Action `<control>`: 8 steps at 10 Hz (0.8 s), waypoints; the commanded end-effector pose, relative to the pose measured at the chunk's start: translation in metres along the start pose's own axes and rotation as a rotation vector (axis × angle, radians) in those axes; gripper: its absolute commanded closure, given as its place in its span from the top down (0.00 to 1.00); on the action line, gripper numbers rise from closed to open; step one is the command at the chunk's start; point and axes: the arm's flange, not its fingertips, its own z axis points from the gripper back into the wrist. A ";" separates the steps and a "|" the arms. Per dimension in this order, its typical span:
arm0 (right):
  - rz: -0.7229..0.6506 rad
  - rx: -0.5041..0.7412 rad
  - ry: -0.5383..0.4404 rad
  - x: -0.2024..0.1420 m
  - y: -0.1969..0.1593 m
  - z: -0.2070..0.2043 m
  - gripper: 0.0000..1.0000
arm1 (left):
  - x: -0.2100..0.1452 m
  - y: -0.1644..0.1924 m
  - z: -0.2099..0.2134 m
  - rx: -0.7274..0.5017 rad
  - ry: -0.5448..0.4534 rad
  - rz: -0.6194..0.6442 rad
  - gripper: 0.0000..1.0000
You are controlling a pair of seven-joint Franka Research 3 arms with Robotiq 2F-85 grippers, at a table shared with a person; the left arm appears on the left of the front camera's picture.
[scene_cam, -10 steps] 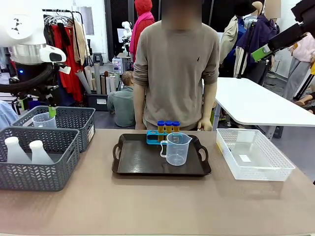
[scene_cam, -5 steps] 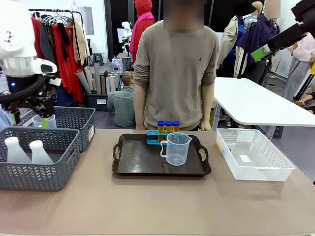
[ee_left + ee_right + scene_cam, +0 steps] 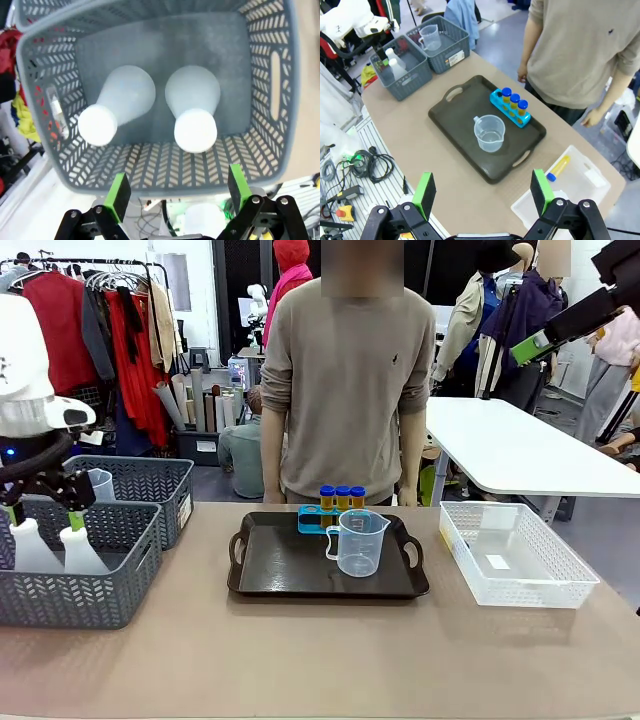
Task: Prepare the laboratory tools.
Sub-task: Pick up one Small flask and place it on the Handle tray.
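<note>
The left claw hangs with its jaws spread wide over a grey mesh basket, just above the two white conical flasks standing inside it. The right claw, also open and empty, sits high above the bench. On the black tray stand the clear beaker and the blue rack with three amber tubes; a fourth tube lies in the white basket.

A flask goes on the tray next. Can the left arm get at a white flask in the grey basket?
Likely yes. The left gripper hangs open over the open-topped grey basket, and both white flasks stand upright with nothing else above them. A small shift inward from the rim seems needed.
</note>
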 end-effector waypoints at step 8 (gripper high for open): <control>0.002 0.007 -0.004 0.000 0.000 0.000 1.00 | 0.020 -0.015 -0.049 -0.013 -0.018 0.051 0.80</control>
